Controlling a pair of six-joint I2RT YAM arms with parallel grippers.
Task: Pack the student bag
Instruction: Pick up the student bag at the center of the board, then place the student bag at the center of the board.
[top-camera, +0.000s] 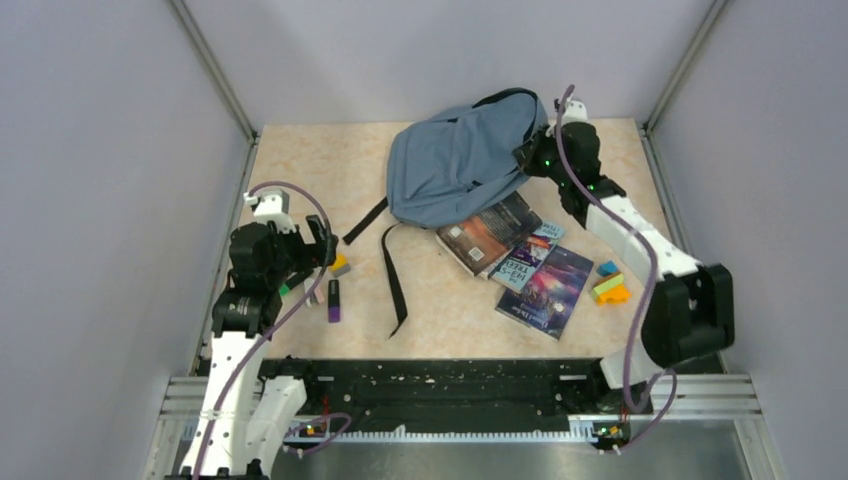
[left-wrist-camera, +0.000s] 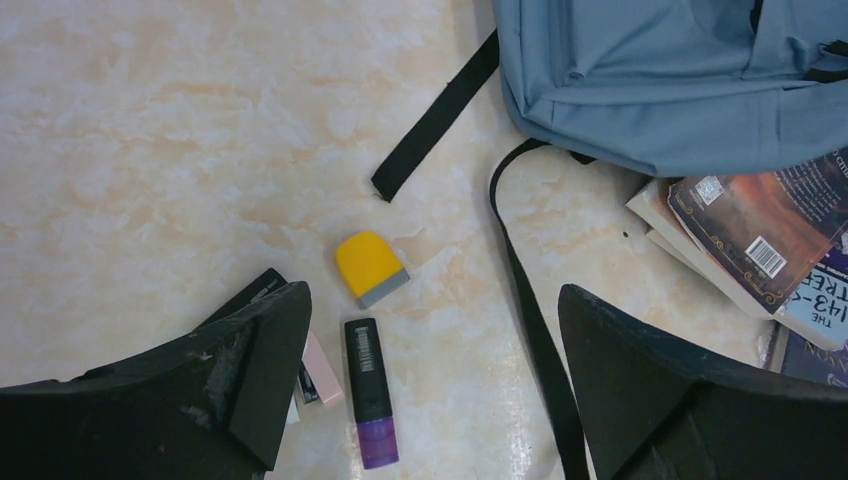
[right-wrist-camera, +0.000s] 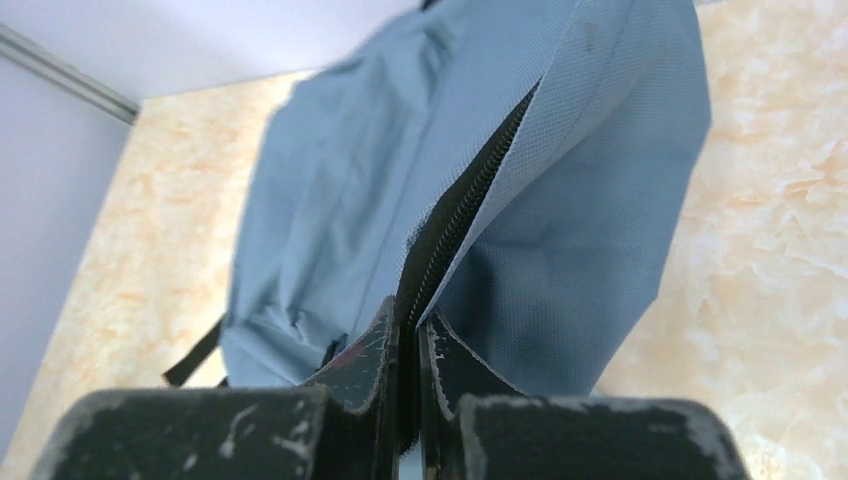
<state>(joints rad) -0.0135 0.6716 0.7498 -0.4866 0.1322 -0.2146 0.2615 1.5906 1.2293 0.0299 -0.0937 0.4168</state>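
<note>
While the left gripper (left-wrist-camera: 430, 335) is hanging over the near left part of the marbled table (top-camera: 300, 170), its jaws are standing wide apart with nothing between them. A few pieces of stationery are lying just below it. A black marker (left-wrist-camera: 370, 405) with a purple end is pointing toward the near edge. A yellow eraser (left-wrist-camera: 370, 268) with a grey band is sitting just beyond the marker. A pale pink piece (left-wrist-camera: 322, 372) is showing partly from behind the left finger (left-wrist-camera: 250, 370).

To the right of these, a long black strap (left-wrist-camera: 530, 300) is trailing from the bag toward the near edge. A shorter strap (left-wrist-camera: 430, 120) is slanting off to the left.

Right of centre, three paperbacks are lying fanned out. A dark blue one (top-camera: 547, 290) is nearest and a light blue one (top-camera: 527, 257) is overlapping it. A dark one with an orange cover (top-camera: 490, 232) is touching the bag's near edge. A small heap of coloured blocks (top-camera: 608, 283) is sitting beside the right forearm.

Farther back, the student bag (top-camera: 460, 165) is lying at the far centre of the table, its black top loop toward the back wall. At the bag's far right edge, the right gripper (right-wrist-camera: 408, 320) is pinching the grey-blue fabric along the black zipper (right-wrist-camera: 470, 210), with its jaws pressed together on that seam.
</note>
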